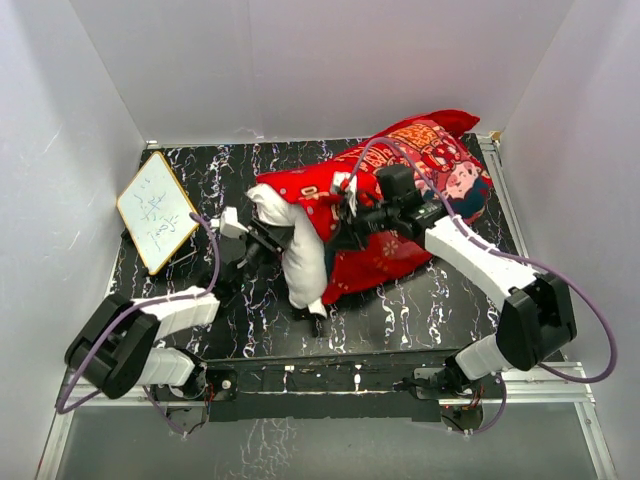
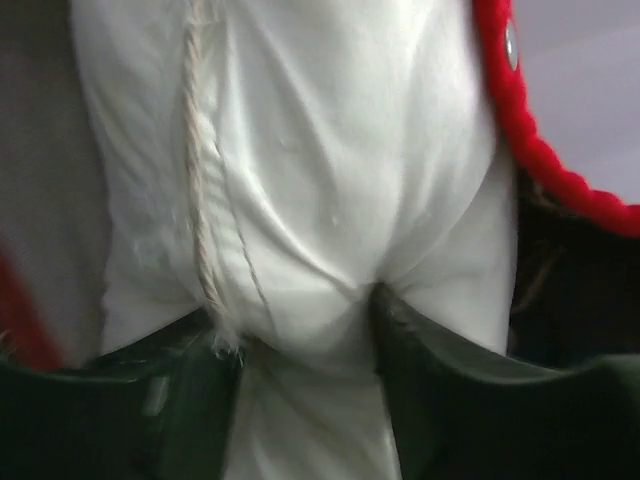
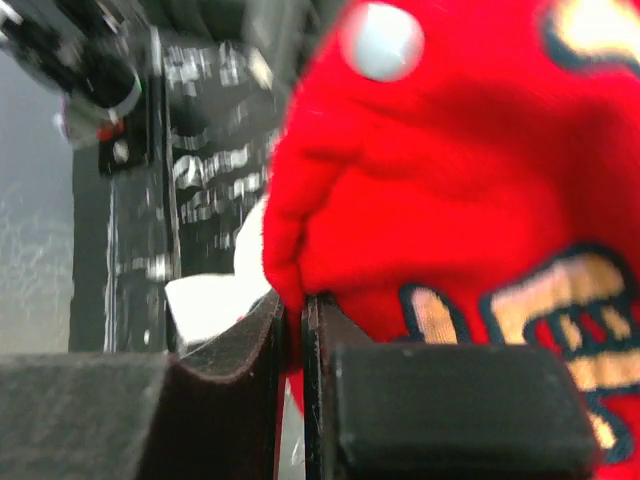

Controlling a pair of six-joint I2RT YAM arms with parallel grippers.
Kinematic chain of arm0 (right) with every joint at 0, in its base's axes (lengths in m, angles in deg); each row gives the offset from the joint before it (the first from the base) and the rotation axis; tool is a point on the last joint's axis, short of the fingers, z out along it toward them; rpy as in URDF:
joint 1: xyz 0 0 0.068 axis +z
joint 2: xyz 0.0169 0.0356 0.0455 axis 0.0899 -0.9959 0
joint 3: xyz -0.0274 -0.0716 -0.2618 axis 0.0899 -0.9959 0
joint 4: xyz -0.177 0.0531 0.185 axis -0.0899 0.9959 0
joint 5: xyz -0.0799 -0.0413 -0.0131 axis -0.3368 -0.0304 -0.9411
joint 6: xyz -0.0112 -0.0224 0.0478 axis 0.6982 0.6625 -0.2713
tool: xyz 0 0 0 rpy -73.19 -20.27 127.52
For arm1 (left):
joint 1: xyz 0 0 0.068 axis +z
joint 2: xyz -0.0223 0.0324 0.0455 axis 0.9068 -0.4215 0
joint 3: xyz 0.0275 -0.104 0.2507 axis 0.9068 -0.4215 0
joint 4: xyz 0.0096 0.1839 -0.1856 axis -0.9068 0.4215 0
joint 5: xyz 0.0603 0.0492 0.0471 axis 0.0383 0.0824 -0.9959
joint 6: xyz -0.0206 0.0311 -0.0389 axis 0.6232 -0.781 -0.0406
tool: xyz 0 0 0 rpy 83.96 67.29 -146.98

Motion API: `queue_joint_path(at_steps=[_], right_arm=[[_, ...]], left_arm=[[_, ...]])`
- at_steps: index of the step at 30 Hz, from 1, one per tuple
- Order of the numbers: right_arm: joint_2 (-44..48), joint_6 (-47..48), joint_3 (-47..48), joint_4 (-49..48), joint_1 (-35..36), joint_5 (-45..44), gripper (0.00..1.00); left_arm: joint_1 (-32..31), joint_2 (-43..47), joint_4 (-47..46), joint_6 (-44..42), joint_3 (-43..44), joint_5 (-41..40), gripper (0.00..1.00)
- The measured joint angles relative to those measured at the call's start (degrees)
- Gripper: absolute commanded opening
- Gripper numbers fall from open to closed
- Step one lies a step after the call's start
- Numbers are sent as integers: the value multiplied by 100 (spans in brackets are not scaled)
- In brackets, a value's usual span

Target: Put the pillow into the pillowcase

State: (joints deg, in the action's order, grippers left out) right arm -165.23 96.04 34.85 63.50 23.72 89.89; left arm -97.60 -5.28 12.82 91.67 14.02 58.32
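- One end of the pillow (image 1: 300, 255) sticks out of the pillowcase (image 1: 420, 160) mouth, on the left-near side of the red bundle. The rest is hidden by cloth.
- The pillowcase lies mid-tabletop (image 1: 400, 310), running toward the far right corner. It looks plump, so much of the pillow is judged to be inside.
- The exposed white strip runs from the far-left lip of the mouth down toward the near edge, with a corner touching the tabletop.
- Left gripper (image 1: 245, 228): its fingers (image 2: 420, 400) are parted around a bunched fold of white pillow fabric. Creases run into the gap, and a red hem shows just beside it on the right.
- Right gripper (image 1: 352, 215): its fingers (image 3: 250, 350) are closed tight on a fold of the red pillowcase edge at the mouth, with a white sliver of pillow just beyond.
- Done: the mouth is found and opened, and the pillow is partly fed in.
- Left: push the last end in, pull the red hem over it, seat the corners. How deep the far corners sit cannot be told.
- A small white board (image 1: 155, 210) lies at the far left, well apart and not involved.
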Motion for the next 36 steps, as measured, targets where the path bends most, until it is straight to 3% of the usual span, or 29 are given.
queue_joint_path(at_steps=[2, 6, 12, 15, 19, 23, 26, 30, 32, 36], right_arm=[[-48, 81, -638, 155, -87, -90, 8], [87, 103, -1388, 229, -350, -118, 8], [463, 90, -1318, 55, -490, -26, 8], [463, 55, -1259, -24, -540, 35, 8], [455, -28, -1228, -20, -577, 190, 8], [323, -118, -955, 26, -573, 428, 8], [122, -164, -540, 98, -442, 566, 8], [-367, 39, 520, 577, 208, 566, 8], [-682, 234, 1255, 918, 678, 518, 8], [-1187, 356, 2625, 1360, 1349, 481, 8]], left_arm=[[-4, 348, 343, -131, -341, 138, 74], [-11, 1681, 1495, -474, -769, 557, 83], [-11, 3877, 3510, -966, -739, 1217, 83], [-11, 4426, 4332, -1058, -697, 1519, 82], [-44, 4144, 4717, -1058, -699, 1945, 82], [-247, 2894, 4186, -1099, -702, 2146, 82], [-365, 1591, 3462, -1178, -603, 2275, 59], [-402, 120, 2660, -1379, 146, 2374, 15], [-402, -188, 2194, -1445, 446, 2374, 8], [-358, -109, 1058, -1593, 581, 2328, 6]])
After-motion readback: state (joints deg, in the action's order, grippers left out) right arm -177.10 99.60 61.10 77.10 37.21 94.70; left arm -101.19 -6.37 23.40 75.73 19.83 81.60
